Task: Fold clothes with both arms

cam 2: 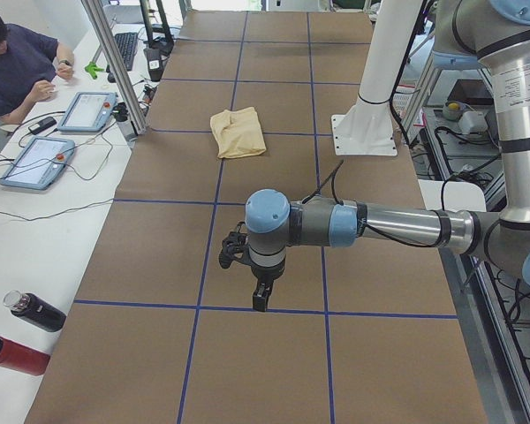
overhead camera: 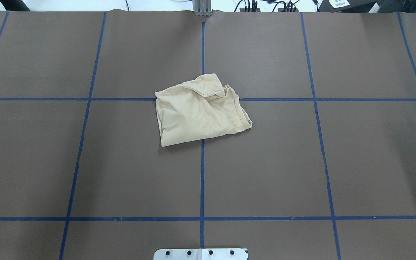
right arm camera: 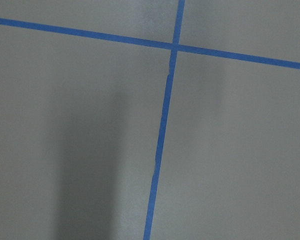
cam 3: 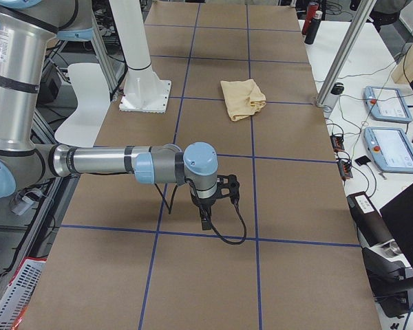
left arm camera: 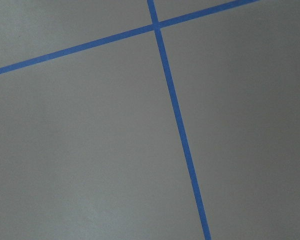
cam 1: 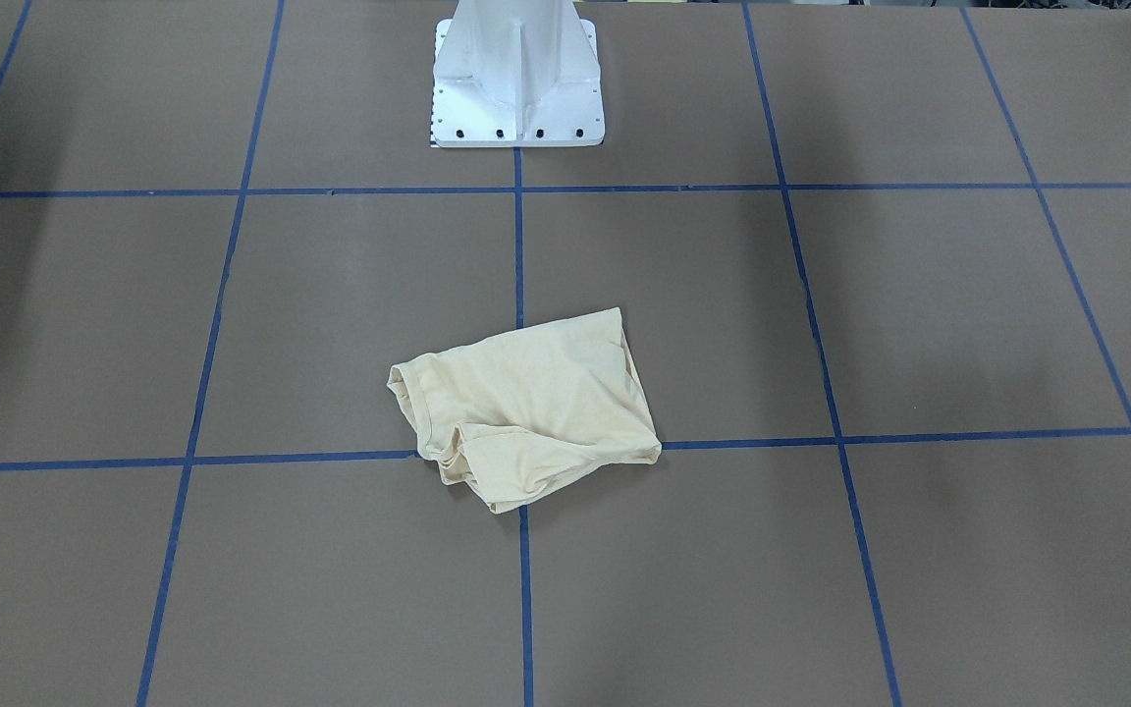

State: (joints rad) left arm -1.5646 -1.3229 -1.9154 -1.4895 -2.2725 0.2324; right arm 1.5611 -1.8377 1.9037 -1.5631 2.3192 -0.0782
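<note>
The clothes, one pale cream-yellow shirt, lie in a loosely folded bundle at the table's middle, ribbed neck edge showing, over a crossing of blue tape lines. The print is hidden. The shirt is small and far off in both side views. My left gripper hangs over bare table at the left end, far from the shirt. My right gripper hangs likewise at the right end. I cannot tell whether either is open or shut. Both wrist views show only brown table and blue tape.
The white pedestal base stands at the robot's side of the table. A person sits at a side bench with two teach pendants and bottles. An aluminium post stands at the far edge.
</note>
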